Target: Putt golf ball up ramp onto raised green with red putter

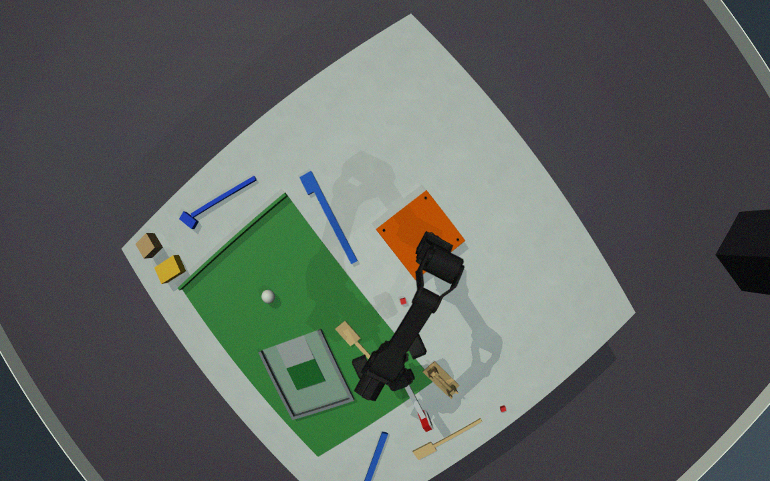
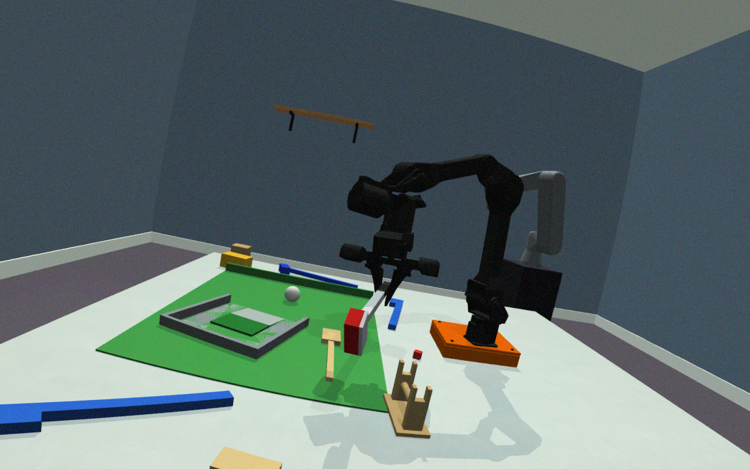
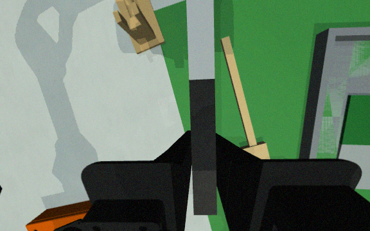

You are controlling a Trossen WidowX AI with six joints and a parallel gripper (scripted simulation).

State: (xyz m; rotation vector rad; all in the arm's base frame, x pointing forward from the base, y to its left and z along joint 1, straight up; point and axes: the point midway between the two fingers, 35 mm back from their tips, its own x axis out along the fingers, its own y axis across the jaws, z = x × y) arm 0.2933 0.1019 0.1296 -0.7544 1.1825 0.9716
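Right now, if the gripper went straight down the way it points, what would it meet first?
Probably the green mat near its edge; depth is unclear. The gripper points down, shut on the red putter.

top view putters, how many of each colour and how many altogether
red putter: 1
blue putters: 3
tan putters: 2
total: 6
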